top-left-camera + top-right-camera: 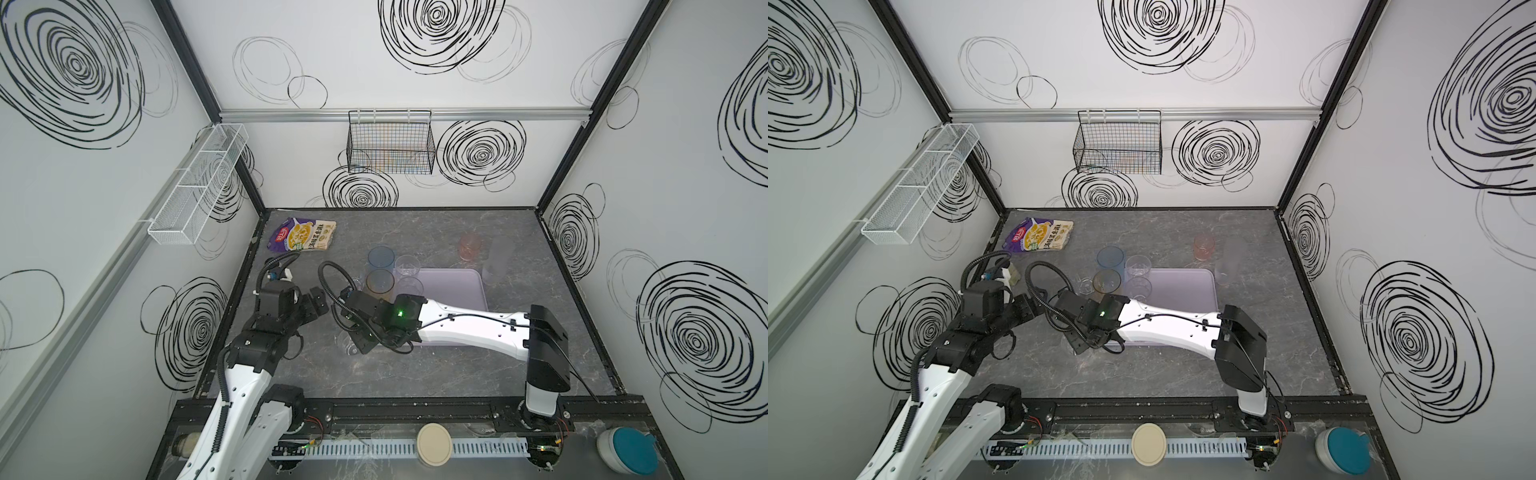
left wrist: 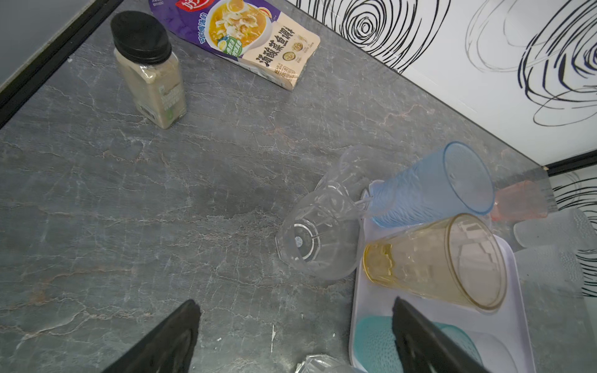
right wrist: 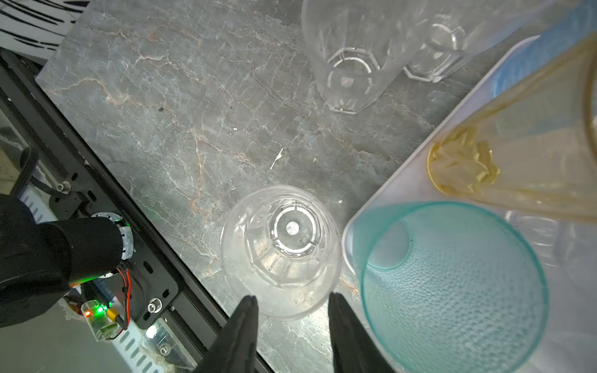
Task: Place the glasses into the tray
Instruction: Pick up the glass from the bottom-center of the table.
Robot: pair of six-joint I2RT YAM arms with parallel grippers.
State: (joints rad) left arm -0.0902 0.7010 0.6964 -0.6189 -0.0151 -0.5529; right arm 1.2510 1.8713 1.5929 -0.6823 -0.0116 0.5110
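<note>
The lavender tray (image 1: 453,286) (image 2: 355,306) lies mid-table under my right arm. On it stand an amber glass (image 2: 436,261) and a teal glass (image 3: 452,284). A blue glass (image 2: 429,187) is at its far left corner. Two clear glasses (image 2: 316,235) stand on the table left of the tray; pink (image 1: 470,245) and frosted (image 1: 496,257) ones stand behind it. My right gripper (image 3: 292,297) is open, its tips either side of the near rim of an upright clear glass (image 3: 281,252) on the table by the tray's near left corner. My left gripper (image 2: 295,302) hangs wide open and holds nothing.
A dark-lidded jar (image 2: 148,67) and a soup packet (image 2: 242,35) sit at the table's far left. A black wire basket (image 1: 390,145) and a white mesh rack (image 1: 199,187) hang on the walls. The black front rail (image 3: 97,200) runs close to the clear glass.
</note>
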